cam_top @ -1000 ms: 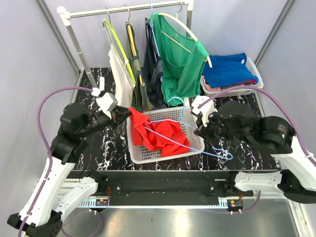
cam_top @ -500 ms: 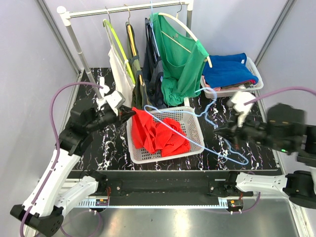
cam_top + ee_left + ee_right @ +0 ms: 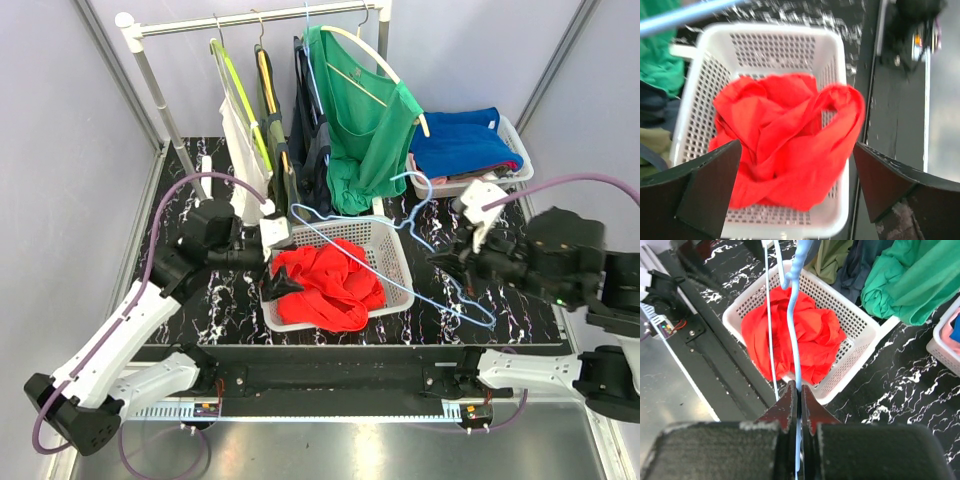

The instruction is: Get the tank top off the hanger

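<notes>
The red tank top (image 3: 325,285) is lying in a heap inside the white basket (image 3: 398,262), in the middle of the table (image 3: 220,300). No hanger is going through it now. One fold is reaching up to the basket's rim.

The left gripper (image 3: 796,155) is hanging just above the heap with its 2 fingers spread wide, holding nothing. The right gripper (image 3: 799,390) is pinching the thin blue hanger (image 3: 794,340) tight between its 2 fingers. The hanger is sticking out over the basket, above the cloth and not touching it.

I am thinking the job is nearly done. To finish well, the left arm should be going straight up, so its fingers are not catching a strap and dragging the top back out. The right arm should be carrying the hanger away to its own side and keeping the hook end high.

Behind the basket, a green top (image 3: 365,120) and some darker clothes are hanging from a rail (image 3: 250,22). They are close to the hanger's hook, so it could be snagging on them. A 2nd basket (image 3: 515,135) with folded blue clothes is sitting at the back right, near the right arm.
</notes>
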`<action>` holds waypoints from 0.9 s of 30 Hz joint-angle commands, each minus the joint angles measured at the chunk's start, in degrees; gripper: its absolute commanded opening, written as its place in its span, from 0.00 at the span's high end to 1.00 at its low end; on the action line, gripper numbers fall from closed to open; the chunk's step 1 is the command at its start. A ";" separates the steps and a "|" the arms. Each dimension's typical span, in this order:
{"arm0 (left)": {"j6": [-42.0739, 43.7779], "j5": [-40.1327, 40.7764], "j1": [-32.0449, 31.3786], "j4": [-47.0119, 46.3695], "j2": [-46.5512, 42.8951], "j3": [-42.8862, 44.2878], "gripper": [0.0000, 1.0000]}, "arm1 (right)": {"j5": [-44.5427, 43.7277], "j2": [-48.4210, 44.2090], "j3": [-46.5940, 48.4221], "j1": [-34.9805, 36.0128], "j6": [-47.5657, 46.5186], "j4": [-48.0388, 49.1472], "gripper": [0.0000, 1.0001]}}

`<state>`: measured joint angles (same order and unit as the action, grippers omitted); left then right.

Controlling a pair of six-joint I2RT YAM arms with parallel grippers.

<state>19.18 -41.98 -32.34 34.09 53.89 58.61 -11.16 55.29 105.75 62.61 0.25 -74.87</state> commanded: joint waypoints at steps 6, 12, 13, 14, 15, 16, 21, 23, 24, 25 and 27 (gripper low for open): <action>11.59 4.52 -0.53 12.58 -0.89 18.01 0.01 | -1.76 3.95 2.09 0.14 -3.15 6.93 1.00; 8.77 3.04 -0.62 10.06 -4.57 27.78 0.01 | -0.45 6.85 1.39 0.23 -4.56 9.30 1.00; 8.33 3.04 -0.53 8.56 -5.36 27.44 0.01 | -0.18 7.03 1.12 0.23 -4.65 9.74 1.00; 8.33 3.30 -0.53 7.06 -5.89 27.09 0.01 | 0.95 7.46 0.42 0.23 -4.91 10.09 1.00; 8.50 4.00 -0.53 4.87 -6.68 26.47 0.01 | 1.57 7.73 0.16 0.15 -4.91 10.88 1.00; 9.12 4.27 -0.53 4.24 -6.78 25.25 0.01 | 2.71 7.90 -0.11 0.23 -4.91 11.23 1.00; 13.42 4.27 -0.80 1.95 -5.55 20.59 0.01 | 7.99 9.66 -1.16 0.15 -4.38 13.08 1.00; 14.13 4.45 -1.06 1.86 -3.98 20.05 0.01 | 10.54 10.10 -2.04 0.23 -4.12 13.61 1.00; 14.13 4.36 -1.32 1.86 -3.53 20.14 0.01 | 11.06 10.28 -2.39 0.15 -3.94 14.39 1.00; 14.22 4.01 -1.41 1.86 -3.09 20.49 0.01 | 10.98 10.54 -2.57 0.23 -3.77 14.58 1.00; 14.22 2.96 -1.76 1.95 -2.30 20.67 0.03 | 12.74 11.77 -2.48 0.23 -3.77 15.10 1.00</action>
<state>31.70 -38.68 -33.36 38.94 49.76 79.09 -3.20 65.91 103.18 62.61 -3.62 -64.40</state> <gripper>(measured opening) 0.983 0.014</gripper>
